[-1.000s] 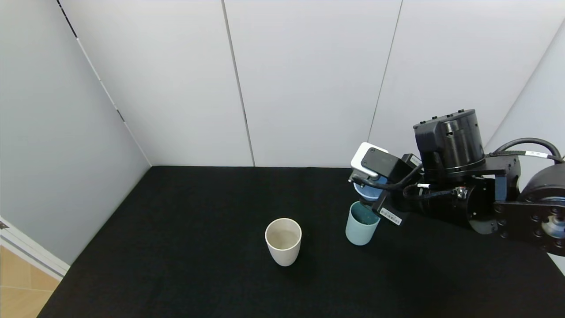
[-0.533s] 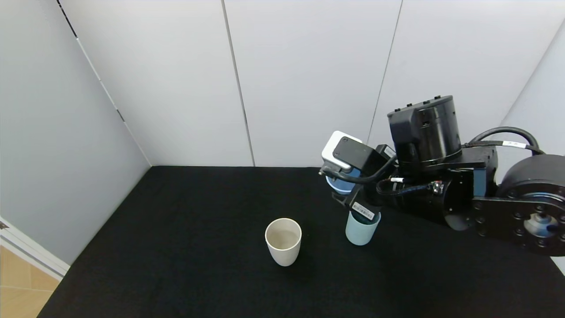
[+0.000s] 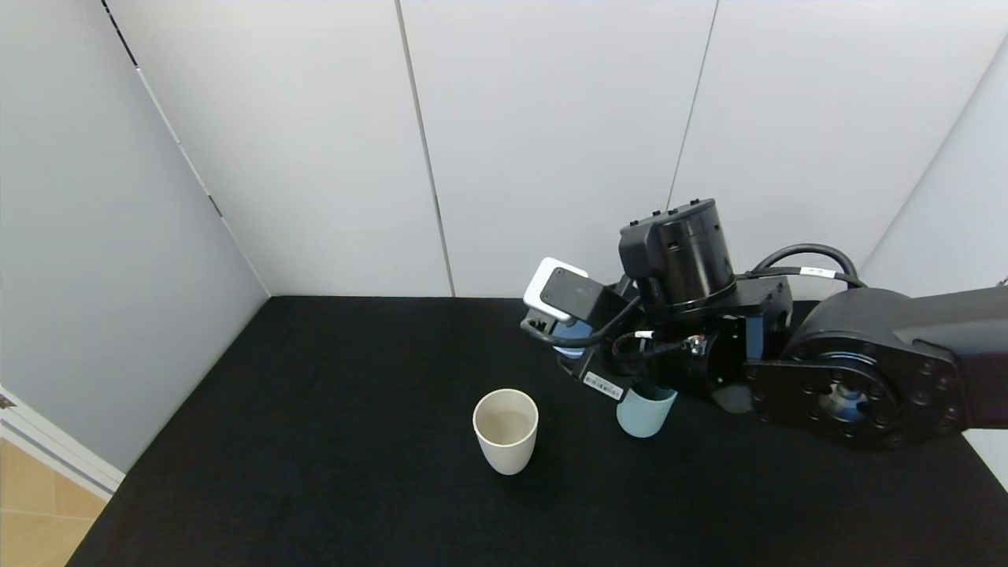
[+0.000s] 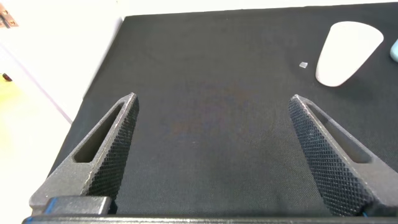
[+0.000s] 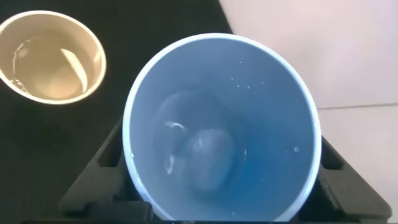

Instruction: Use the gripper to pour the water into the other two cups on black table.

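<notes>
My right gripper (image 3: 577,352) is shut on the periwinkle-blue cup (image 3: 572,337) and holds it above the black table (image 3: 331,441), between the two other cups and a little behind them. The right wrist view looks into that cup (image 5: 224,124); a little clear water (image 5: 199,155) lies at its bottom. The cream-white cup (image 3: 505,429) stands in front and to the left of it, with water inside (image 5: 53,59). The teal-green cup (image 3: 644,411) stands to the right, its rim partly hidden under my right arm. My left gripper (image 4: 212,98) is open and empty, high over the table.
Grey wall panels (image 3: 551,142) close the table at the back and left. The table's left edge (image 3: 157,441) drops to a wooden floor. In the left wrist view the cream cup (image 4: 347,53) stands far ahead, with a small speck (image 4: 303,65) beside it.
My right arm has moved left with the blue cup, from just above the teal cup's rim towards the cream cup. Both standing cups have stayed in place.
</notes>
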You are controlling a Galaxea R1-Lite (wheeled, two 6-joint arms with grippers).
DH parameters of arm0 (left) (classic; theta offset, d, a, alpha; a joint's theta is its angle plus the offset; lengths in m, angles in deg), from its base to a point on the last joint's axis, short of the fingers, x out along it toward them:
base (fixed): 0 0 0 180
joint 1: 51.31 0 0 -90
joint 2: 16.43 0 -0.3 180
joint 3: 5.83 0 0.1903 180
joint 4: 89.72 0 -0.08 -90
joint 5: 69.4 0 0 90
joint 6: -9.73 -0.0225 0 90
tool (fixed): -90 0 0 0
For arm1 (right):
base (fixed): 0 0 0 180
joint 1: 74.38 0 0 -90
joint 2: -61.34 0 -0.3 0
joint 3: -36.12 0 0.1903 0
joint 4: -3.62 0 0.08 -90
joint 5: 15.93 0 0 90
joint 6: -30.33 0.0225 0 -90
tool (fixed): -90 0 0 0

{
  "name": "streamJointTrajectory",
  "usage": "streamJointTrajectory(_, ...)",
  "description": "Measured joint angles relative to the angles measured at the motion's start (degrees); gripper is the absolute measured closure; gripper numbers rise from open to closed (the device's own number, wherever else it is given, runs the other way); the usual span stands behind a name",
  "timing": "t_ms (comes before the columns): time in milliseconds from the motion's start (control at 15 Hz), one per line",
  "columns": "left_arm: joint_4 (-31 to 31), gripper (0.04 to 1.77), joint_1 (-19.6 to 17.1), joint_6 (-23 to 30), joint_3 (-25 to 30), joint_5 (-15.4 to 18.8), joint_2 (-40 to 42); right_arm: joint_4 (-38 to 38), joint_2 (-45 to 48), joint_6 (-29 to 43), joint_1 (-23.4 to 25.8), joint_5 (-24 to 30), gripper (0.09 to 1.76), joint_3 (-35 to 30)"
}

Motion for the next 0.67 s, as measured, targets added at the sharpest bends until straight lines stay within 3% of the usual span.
streamJointTrajectory(667, 0.0, 0.09, 0.0, 0.0, 0.0, 0.0, 0.0, 0.4, -6.8, -6.6, -2.9, -0.2, 0.53, 1.0)
